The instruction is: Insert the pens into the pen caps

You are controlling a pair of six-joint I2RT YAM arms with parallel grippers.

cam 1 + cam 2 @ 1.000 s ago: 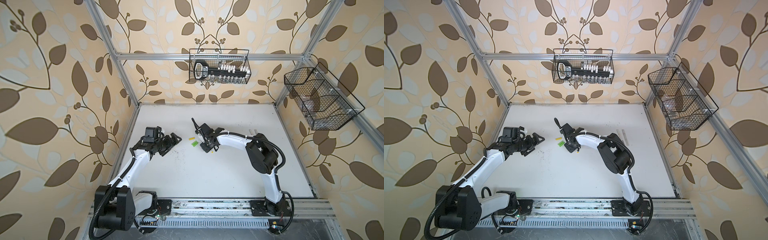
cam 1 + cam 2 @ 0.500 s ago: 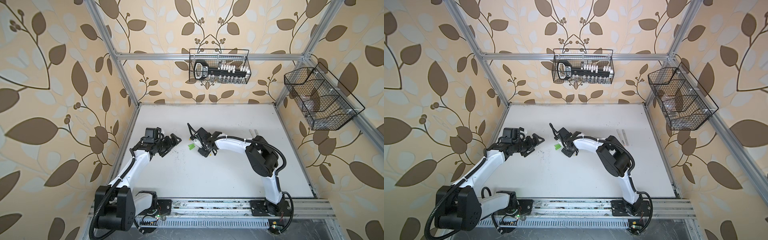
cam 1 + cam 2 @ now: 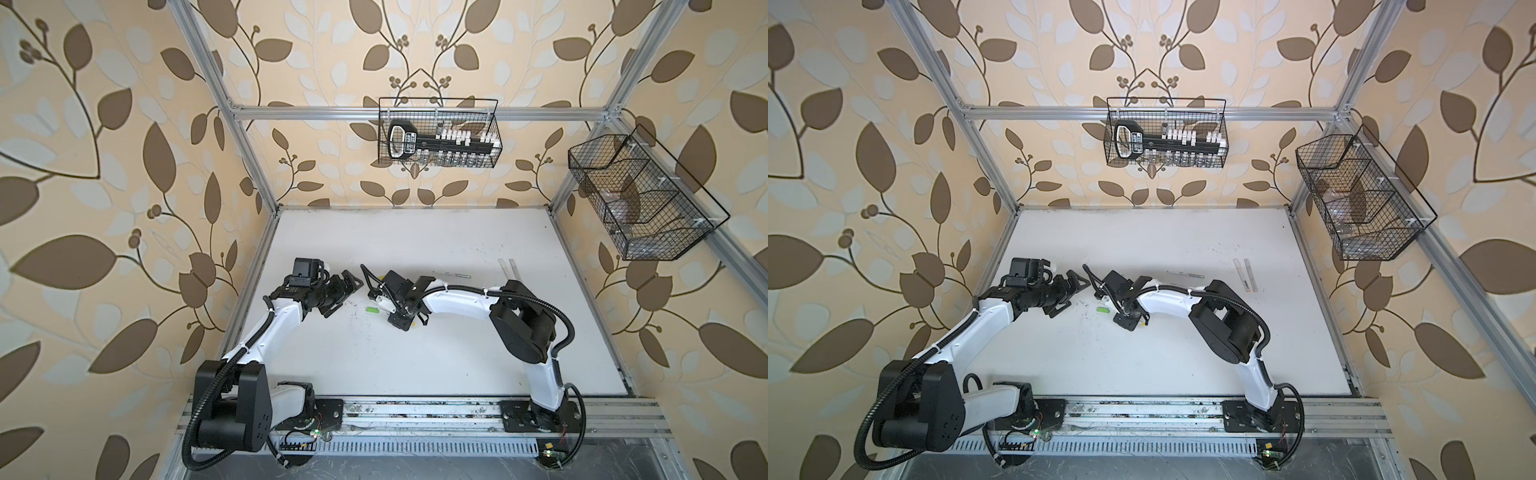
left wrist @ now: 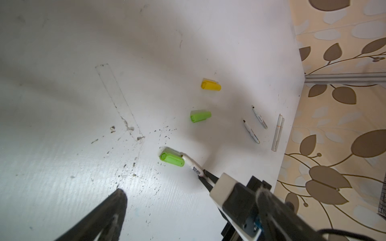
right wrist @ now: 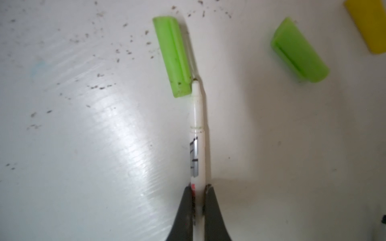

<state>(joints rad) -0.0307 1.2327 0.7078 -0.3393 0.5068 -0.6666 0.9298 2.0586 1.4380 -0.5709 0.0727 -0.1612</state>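
In both top views a green cap [image 3: 372,309] lies flat on the white table [image 3: 415,374], a little to nine o'clock of the table's middle. The right gripper [image 5: 198,188] stands just at three o'clock of it, with its jaws clamped on a pen [image 5: 197,125]. The grip is far back on the barrel, so the part with the dark lettering and the fine tip stick out in front. The tip sits at the edge of the cap's end that faces it, touching or almost touching, but it is not inside the cap.

The left gripper [image 3: 344,294] hovers near the cap, at about ten o'clock of it, with its jaws wide apart and nothing between them.

The left wrist view shows a second green cap [image 4: 200,116] and a yellow cap [image 4: 211,85] lying apart from each other on the table. Beyond them are two loose pens [image 4: 251,131], uncapped, with dark tips. In a top view another pen [image 3: 451,274] lies at two o'clock of the first cap, well apart from it.
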